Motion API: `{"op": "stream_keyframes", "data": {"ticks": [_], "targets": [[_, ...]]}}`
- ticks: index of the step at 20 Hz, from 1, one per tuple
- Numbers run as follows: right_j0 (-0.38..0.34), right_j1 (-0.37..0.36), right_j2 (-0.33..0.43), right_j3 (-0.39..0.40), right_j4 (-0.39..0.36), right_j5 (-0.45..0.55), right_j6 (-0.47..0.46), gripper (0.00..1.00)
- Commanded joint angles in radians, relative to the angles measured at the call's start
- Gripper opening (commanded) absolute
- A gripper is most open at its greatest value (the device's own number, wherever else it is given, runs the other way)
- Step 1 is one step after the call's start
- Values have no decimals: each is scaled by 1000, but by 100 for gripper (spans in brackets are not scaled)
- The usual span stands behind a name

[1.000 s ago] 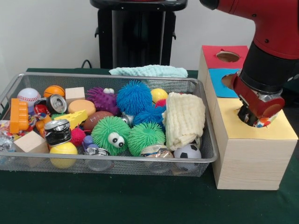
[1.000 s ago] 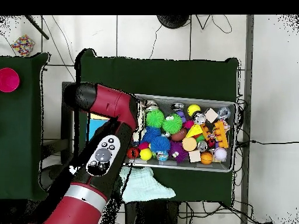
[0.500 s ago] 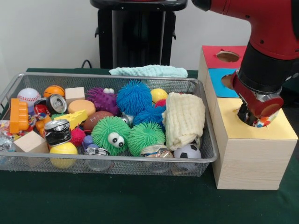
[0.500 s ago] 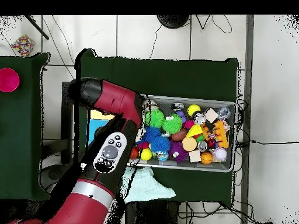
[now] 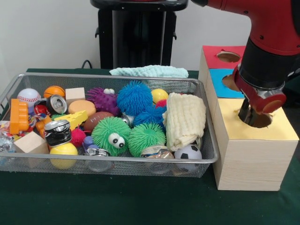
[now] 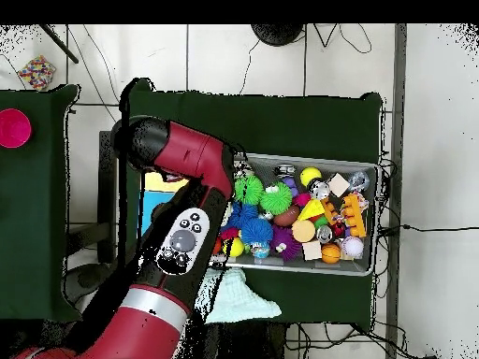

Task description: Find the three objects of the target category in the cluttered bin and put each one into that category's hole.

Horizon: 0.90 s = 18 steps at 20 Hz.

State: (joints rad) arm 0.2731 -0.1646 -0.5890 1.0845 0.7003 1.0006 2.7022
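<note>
We note a silvery wire-mesh metal bin (image 5: 117, 161) holding fuzzy, spiky-soft balls (image 5: 110, 135), shiny metal cans (image 5: 57, 132), bare matt wooden blocks (image 5: 31, 142) and a ribbed cream cloth (image 5: 185, 119). The box (image 5: 251, 161) at right shows pale wood-grain sides and matt coloured tops; the arm (image 5: 272, 28) is glossy red.
</note>
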Motion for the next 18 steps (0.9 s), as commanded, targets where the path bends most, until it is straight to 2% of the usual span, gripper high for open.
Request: {"op": "stream_keyframes", "data": {"ticks": [1,5,8,12,18], "targets": [[-100,-13,35,76,-35,20,183,100],[-99,-10,27,76,-49,1,165,100],[-90,2,-7,79,-119,-160,65,100],[-87,-2,-3,84,-136,-203,36,100],[-85,-12,20,111,-121,-200,52,100]]}}
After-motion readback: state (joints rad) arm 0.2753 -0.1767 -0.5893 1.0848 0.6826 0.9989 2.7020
